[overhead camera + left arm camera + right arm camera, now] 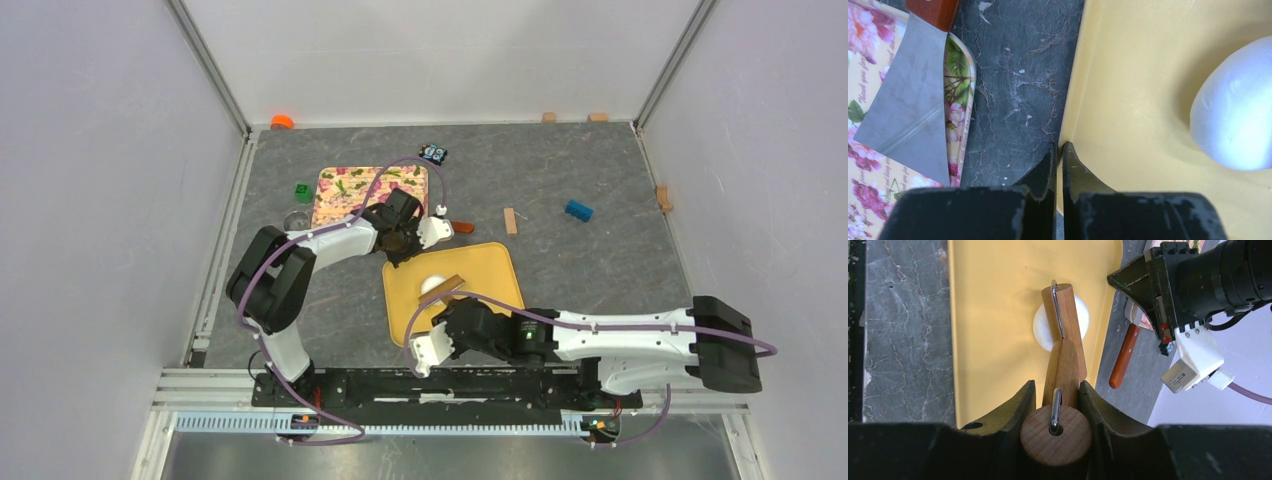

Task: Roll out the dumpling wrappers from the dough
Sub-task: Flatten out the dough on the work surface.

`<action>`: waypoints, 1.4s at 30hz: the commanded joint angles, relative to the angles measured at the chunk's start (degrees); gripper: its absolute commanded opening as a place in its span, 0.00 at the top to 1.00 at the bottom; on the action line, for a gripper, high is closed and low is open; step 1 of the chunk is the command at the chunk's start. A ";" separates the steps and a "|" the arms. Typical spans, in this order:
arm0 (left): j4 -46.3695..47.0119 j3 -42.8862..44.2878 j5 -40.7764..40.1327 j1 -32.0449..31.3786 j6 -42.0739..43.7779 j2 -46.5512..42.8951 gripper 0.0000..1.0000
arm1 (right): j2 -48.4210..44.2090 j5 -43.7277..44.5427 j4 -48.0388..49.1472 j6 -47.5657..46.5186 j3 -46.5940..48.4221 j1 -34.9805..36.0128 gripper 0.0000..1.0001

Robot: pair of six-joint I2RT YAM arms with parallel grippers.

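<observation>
A smooth white lump of dough (430,284) (1235,105) (1040,328) lies on the yellow board (490,265) (993,315). My right gripper (452,312) (1056,386) is shut on a wooden rolling pin (447,289) (1066,352), whose far end rests over the dough. My left gripper (402,246) (1059,150) is shut, its tips at the board's far left edge (1073,115); I cannot tell whether they pinch the rim. No dumpling wrappers are in view.
A floral board (352,196) (863,45) behind the left arm carries a metal scraper (908,100) with a red-brown handle (462,227) (1124,362). A clear cup (297,219), green block (303,189), blue block (578,210) and wooden block (510,220) lie around.
</observation>
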 commanded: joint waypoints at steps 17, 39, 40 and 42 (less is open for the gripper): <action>-1.32 -2.91 -2.29 -0.32 1.65 6.31 0.98 | 1.71 -4.25 -14.28 10.31 -1.23 1.73 1.00; -1.31 -2.83 -2.56 -0.31 1.50 6.49 0.98 | 4.99 -2.71 -13.03 10.81 1.69 1.53 1.00; -1.31 -2.80 -2.60 -0.31 1.42 6.49 0.98 | 5.52 -2.74 -11.32 9.35 1.78 0.89 1.00; -1.32 -2.74 -2.67 -0.35 1.39 6.49 0.98 | 7.50 -3.70 -9.89 7.30 3.03 -1.06 1.00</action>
